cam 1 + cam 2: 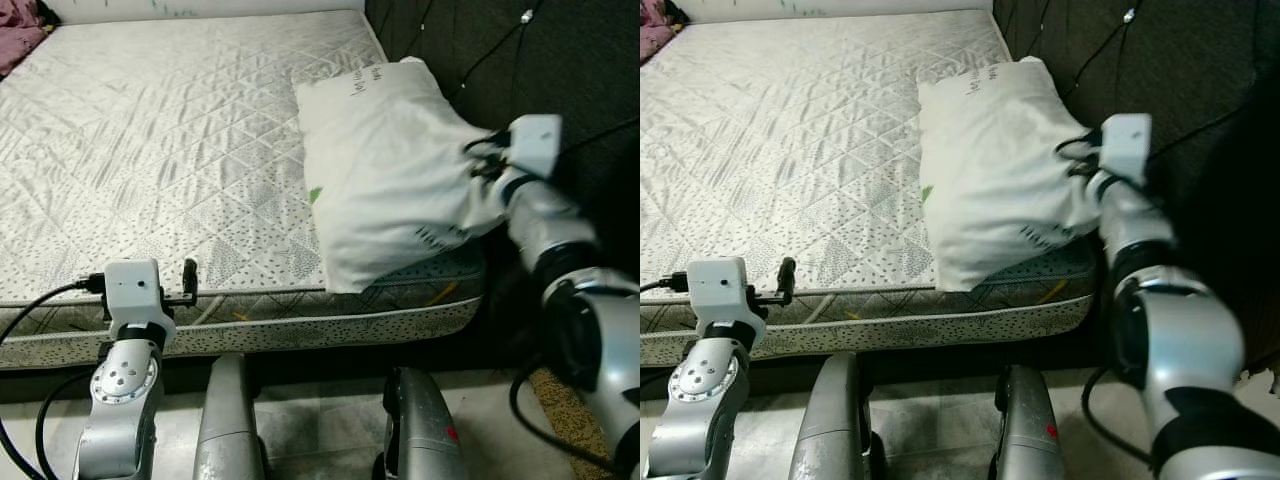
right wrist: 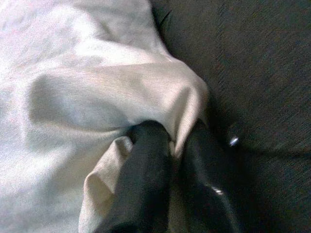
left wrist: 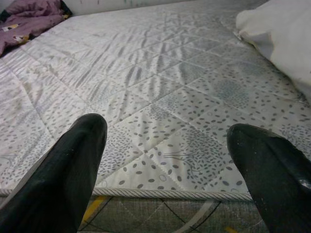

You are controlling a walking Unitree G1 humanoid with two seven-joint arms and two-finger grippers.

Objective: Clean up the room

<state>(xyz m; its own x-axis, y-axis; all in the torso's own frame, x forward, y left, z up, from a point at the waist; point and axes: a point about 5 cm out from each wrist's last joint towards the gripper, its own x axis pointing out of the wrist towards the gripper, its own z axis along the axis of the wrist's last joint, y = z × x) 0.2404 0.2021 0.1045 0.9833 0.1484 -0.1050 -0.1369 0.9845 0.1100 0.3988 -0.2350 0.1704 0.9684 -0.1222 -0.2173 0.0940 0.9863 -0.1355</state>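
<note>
Right gripper (image 2: 170, 145) fingers clamped on a corner of the white pillow (image 1: 385, 170), right of frame on the mattress (image 1: 150, 150); left gripper (image 3: 165, 160) fingers apart at the mattress edge. Pillow seemingly unplaced; purple cloth (image 3: 29, 19) remains upper left.

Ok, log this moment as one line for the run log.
right end effector: shut on pillow corner, by headboard | left end effector: open, idle over mattress edge | pillow: lying on mattress
</note>
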